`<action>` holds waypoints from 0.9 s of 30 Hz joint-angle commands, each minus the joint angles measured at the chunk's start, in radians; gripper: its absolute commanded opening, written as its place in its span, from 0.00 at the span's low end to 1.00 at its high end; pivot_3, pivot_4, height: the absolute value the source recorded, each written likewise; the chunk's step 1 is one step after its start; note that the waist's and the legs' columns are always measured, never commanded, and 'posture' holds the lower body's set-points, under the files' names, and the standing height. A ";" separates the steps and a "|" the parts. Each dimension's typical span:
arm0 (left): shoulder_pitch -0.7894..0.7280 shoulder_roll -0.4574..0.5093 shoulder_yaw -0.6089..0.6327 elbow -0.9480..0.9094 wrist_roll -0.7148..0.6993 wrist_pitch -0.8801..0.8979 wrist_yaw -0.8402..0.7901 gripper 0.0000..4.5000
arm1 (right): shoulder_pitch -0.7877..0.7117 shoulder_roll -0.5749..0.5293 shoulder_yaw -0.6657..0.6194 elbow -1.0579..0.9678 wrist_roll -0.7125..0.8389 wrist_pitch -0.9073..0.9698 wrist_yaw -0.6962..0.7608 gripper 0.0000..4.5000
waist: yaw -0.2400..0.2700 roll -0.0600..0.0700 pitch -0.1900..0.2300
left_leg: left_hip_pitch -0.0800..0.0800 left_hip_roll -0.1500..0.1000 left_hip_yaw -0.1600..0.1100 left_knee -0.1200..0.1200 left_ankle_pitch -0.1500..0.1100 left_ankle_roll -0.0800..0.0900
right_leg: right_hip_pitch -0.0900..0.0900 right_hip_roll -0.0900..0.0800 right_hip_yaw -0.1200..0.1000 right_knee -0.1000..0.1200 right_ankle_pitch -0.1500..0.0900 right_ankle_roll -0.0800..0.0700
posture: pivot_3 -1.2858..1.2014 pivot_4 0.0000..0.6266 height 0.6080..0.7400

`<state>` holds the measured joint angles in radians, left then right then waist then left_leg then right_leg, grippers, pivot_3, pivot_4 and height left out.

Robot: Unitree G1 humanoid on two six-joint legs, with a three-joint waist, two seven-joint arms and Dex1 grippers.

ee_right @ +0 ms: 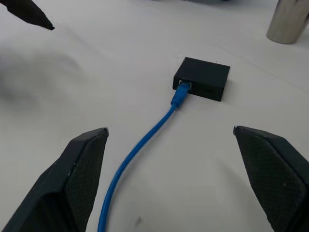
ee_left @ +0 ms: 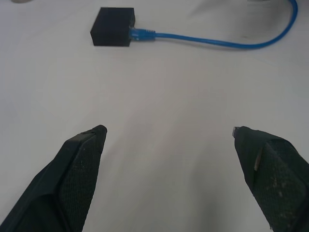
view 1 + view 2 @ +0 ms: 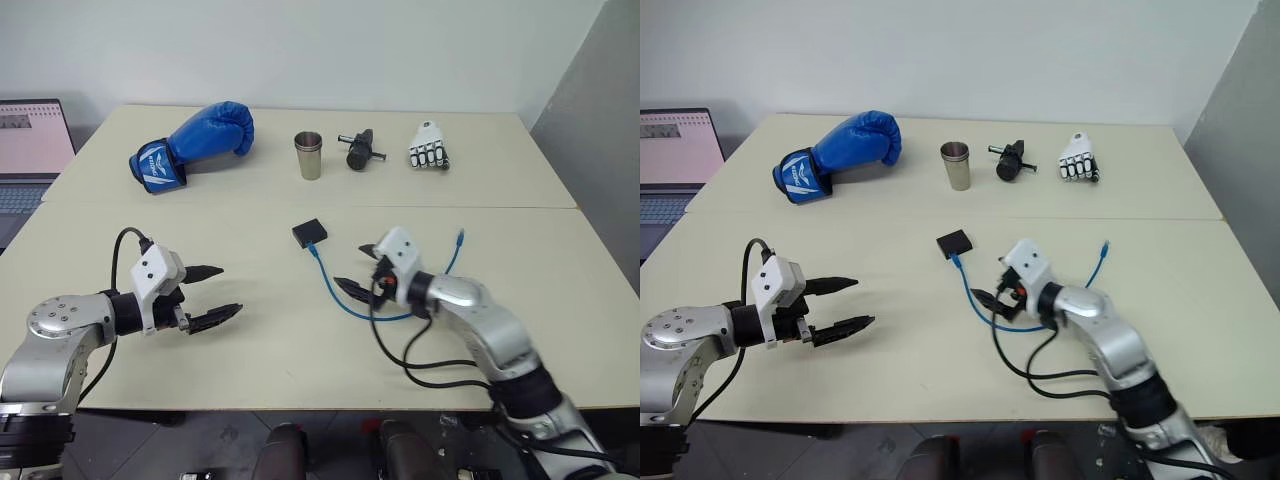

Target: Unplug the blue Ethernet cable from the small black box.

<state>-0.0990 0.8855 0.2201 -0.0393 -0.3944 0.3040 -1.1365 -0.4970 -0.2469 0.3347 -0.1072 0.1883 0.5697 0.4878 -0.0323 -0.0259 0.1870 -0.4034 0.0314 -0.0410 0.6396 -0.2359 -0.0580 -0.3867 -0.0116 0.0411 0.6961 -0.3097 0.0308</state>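
Note:
The small black box (image 3: 310, 233) lies flat near the middle of the table. The blue Ethernet cable (image 3: 334, 296) is plugged into its near side, loops toward me and runs right to a free plug (image 3: 460, 238). My right gripper (image 3: 352, 268) hovers open just right of the cable's loop, pointing at the box (image 1: 203, 78); the cable (image 1: 140, 150) runs between its spread fingers without touching them. My left gripper (image 3: 228, 290) is open and empty well to the left, aimed across at the box (image 2: 113, 33).
Along the back of the table lie a blue boxing glove (image 3: 195, 143), a metal cup (image 3: 309, 155), a black cylindrical tool (image 3: 358, 150) and a white mechanical hand (image 3: 430, 146). A laptop (image 3: 30, 150) stands at the far left. Black arm cables (image 3: 420, 362) trail under my right wrist.

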 commanded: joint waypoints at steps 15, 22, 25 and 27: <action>-0.052 0.014 -0.025 -0.019 0.000 -0.009 -0.017 1.00 | -0.236 0.323 -0.028 0.567 -0.198 -0.184 -0.256 0.97 | -0.010 0.000 0.000 | 0.001 0.001 0.000 -0.001 0.000 0.000 | -0.002 0.001 0.000 0.002 0.000 0.000 | 0.52 0.24 1.00; -0.070 0.002 -0.035 0.006 0.014 -0.004 0.019 1.00 | -0.248 0.336 -0.041 0.600 -0.216 -0.200 -0.247 0.58 | -0.010 0.000 0.000 | 0.001 0.001 0.000 -0.001 0.000 0.000 | -0.002 0.001 0.000 0.002 0.000 0.000 | 0.52 0.24 1.00; -0.079 -0.005 -0.039 0.008 0.022 -0.001 0.037 1.00 | -0.242 0.333 -0.035 0.597 -0.228 -0.207 -0.240 0.41 | -0.010 0.000 0.000 | 0.001 0.001 0.000 -0.001 0.000 0.000 | -0.001 0.001 0.000 0.002 0.000 0.000 | 0.52 0.24 1.00; -0.083 -0.007 -0.042 0.009 0.028 -0.001 0.047 1.00 | -0.240 0.329 -0.029 0.598 -0.238 -0.216 -0.235 0.29 | -0.010 0.000 0.000 | 0.001 0.001 0.000 -0.001 0.000 0.000 | -0.001 0.001 0.000 0.002 0.000 0.000 | 0.52 0.24 1.00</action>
<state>-0.1663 0.8797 0.1793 -0.0264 -0.3715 0.3027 -1.1026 -0.7289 0.0848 0.3057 0.5054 -0.0318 0.3792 0.2460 -0.0426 -0.0258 0.1870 -0.4027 0.0323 -0.0409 0.6387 -0.2359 -0.0579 -0.3882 -0.0107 0.0408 0.6982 -0.3097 0.0303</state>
